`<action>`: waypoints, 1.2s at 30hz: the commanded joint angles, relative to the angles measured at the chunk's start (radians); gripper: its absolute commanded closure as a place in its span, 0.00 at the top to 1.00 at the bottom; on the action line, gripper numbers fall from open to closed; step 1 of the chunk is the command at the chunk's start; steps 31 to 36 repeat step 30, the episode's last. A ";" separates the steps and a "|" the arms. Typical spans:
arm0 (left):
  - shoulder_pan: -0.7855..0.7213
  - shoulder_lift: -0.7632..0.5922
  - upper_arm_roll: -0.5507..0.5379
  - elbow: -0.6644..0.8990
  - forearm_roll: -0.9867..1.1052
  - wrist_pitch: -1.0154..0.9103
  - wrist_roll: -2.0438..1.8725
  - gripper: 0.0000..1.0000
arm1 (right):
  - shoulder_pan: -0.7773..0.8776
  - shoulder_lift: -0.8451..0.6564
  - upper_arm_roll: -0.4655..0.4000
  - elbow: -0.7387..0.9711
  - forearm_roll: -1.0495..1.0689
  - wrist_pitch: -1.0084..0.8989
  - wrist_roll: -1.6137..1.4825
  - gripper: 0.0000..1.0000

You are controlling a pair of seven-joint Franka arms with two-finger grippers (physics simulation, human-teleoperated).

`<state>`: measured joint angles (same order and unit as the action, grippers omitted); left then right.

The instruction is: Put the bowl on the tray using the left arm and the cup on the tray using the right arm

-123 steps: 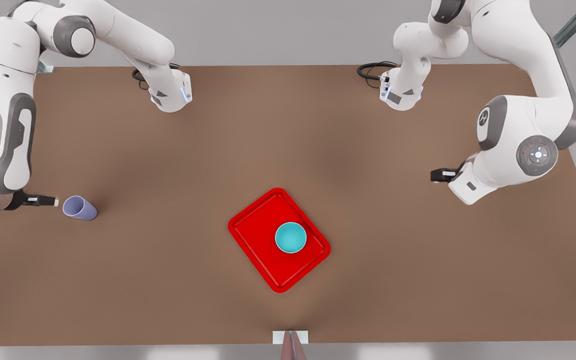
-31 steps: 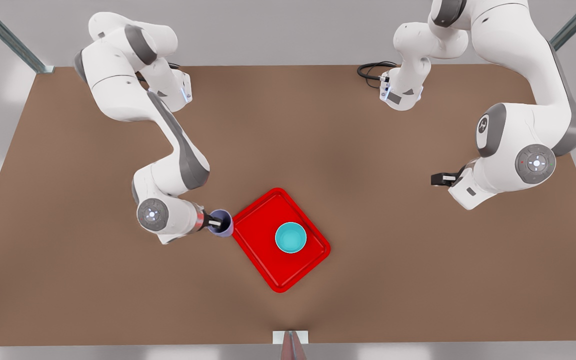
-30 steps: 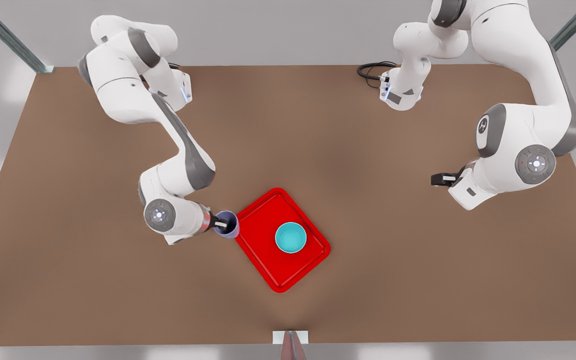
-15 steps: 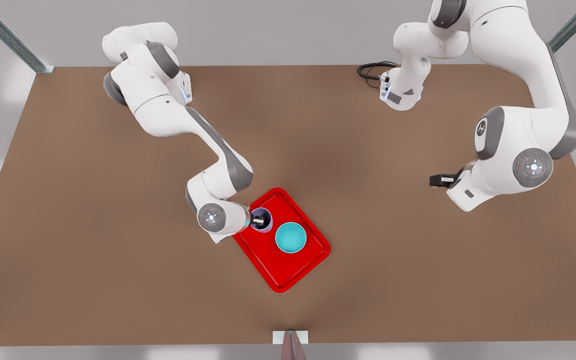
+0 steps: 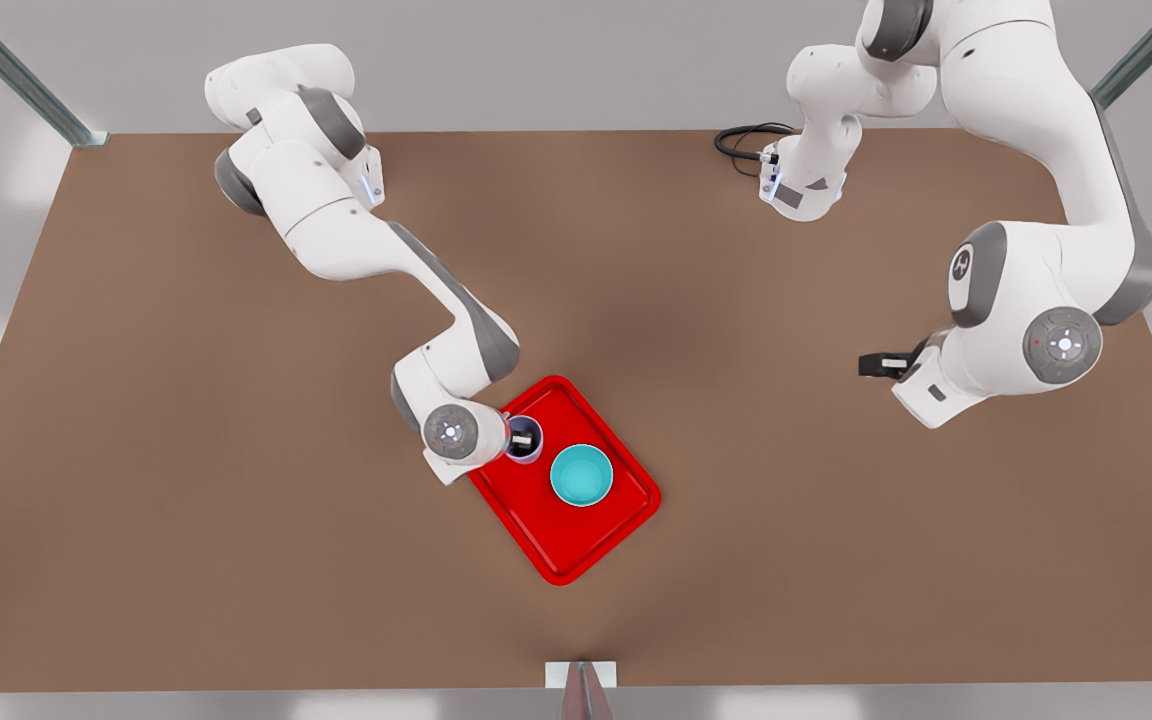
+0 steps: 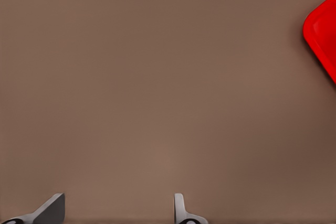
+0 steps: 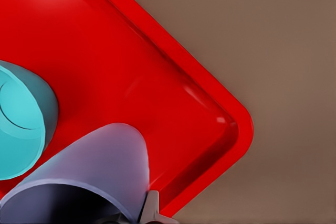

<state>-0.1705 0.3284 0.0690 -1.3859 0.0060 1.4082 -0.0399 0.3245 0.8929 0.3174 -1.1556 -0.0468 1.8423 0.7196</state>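
Front view: the right gripper (image 5: 521,439), on the arm at the front view's left, holds the lavender cup (image 5: 525,441) over the red tray (image 5: 596,545), one finger inside the rim and the other outside, pinching the cup wall. The teal bowl (image 5: 581,475) already sits inside the tray, just beside the cup toward the front view's right. The right wrist view shows the cup (image 7: 89,174) close above the tray floor (image 7: 131,61), with the bowl (image 7: 23,121) near it and the tray's rounded corner (image 7: 239,129) beyond.

The left gripper (image 5: 874,364) waits well apart over bare table at the front view's right; its fingertips (image 6: 181,208) stand spread with nothing between them.

The step in hand appears to be setting the cup down. A clean finish would call for lowering it straight until its base meets the tray floor, keeping it clear of both the bowl and the raised rim, then spreading the fingers and lifting vertically so the inner finger does not drag the cup over.
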 commanded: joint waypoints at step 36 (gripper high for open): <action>0.006 0.047 -0.002 0.090 -0.031 -0.006 -0.006 1.00 | -0.366 -0.789 -0.302 -0.475 0.082 -0.207 -0.655 1.00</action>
